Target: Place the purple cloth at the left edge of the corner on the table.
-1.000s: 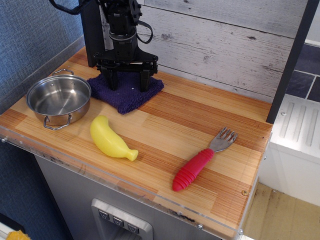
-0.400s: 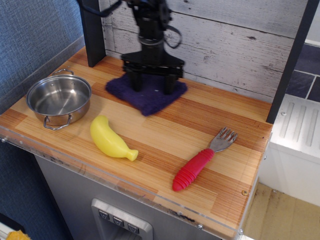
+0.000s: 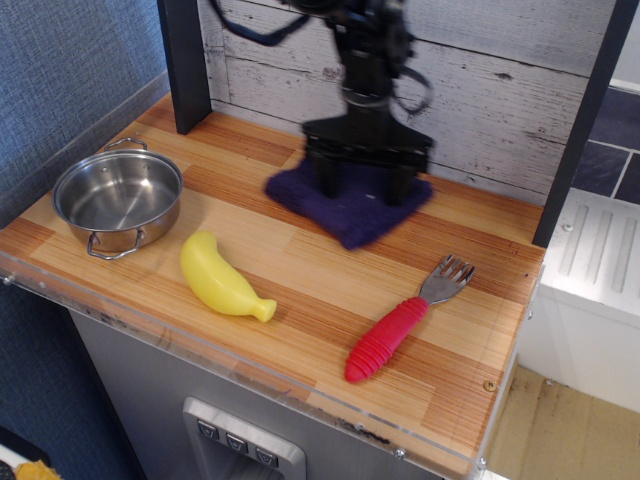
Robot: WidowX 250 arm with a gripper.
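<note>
The purple cloth lies flat on the wooden table, at the back and right of the middle, near the plank wall. My gripper stands straight down on the cloth. Its two black fingers are wide apart and press into the cloth's top, one on the left part and one on the right. No fold of cloth shows pinched between them. The arm rises behind the gripper and hides the cloth's far edge.
A steel pot stands at the left. A yellow banana lies in front of the middle. A fork with a red handle lies at the front right. A black post stands at the back left corner.
My gripper has moved to the right along the back of the table, and the purple cloth has moved with it, from beside the pot to right of the middle.
</note>
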